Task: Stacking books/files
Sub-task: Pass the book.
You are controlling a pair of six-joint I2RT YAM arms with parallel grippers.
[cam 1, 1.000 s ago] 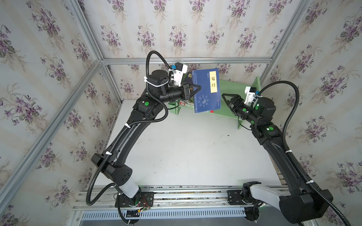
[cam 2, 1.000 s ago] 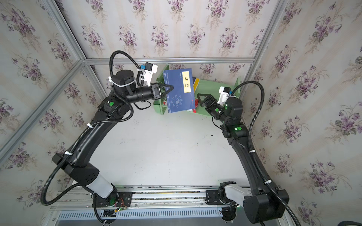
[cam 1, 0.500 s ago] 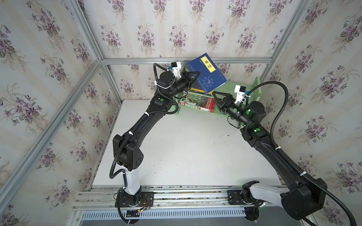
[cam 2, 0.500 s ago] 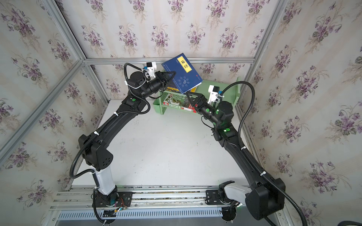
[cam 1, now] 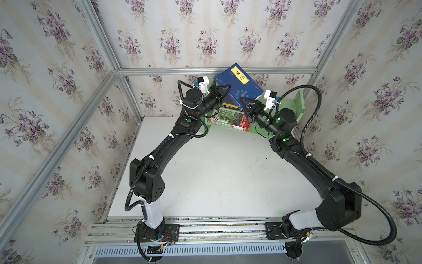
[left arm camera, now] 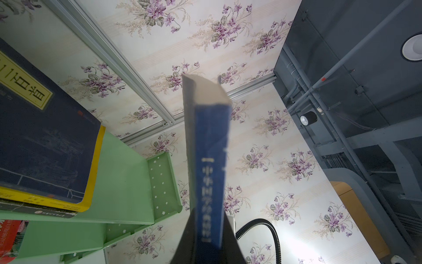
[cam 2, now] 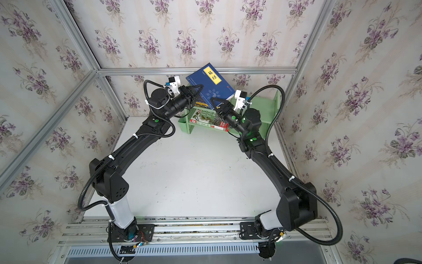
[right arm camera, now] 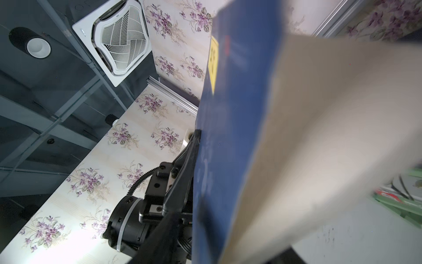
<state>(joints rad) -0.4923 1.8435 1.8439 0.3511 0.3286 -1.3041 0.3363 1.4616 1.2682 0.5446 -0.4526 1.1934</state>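
Note:
A navy book with a yellow label [cam 1: 237,84] [cam 2: 211,83] hangs tilted above the pale green shelf [cam 1: 299,107]. My left gripper [cam 1: 225,90] [left arm camera: 209,228] is shut on its spine end [left arm camera: 210,160]. My right gripper [cam 1: 244,102] [right arm camera: 228,246] straddles the book's lower corner [right arm camera: 228,137]. Whether its fingers press on the book I cannot tell. On the upper tier a second navy book [left arm camera: 45,141] lies on top of a yellow one and a dark one. The green plant-photo book with the red band [cam 1: 230,118] [cam 2: 210,118] lies in the lower tier.
The shelf [cam 2: 272,107] [left arm camera: 127,171] stands against the back wall, right of centre. Its right end panel rises just behind my right wrist. The white table [cam 1: 217,171] lies in front of it, with papered walls on three sides.
My left arm has stretched forward and carried the navy book further over the shelf, tilting it more. The right gripper has moved in onto the book's lower corner and its jaws have narrowed.

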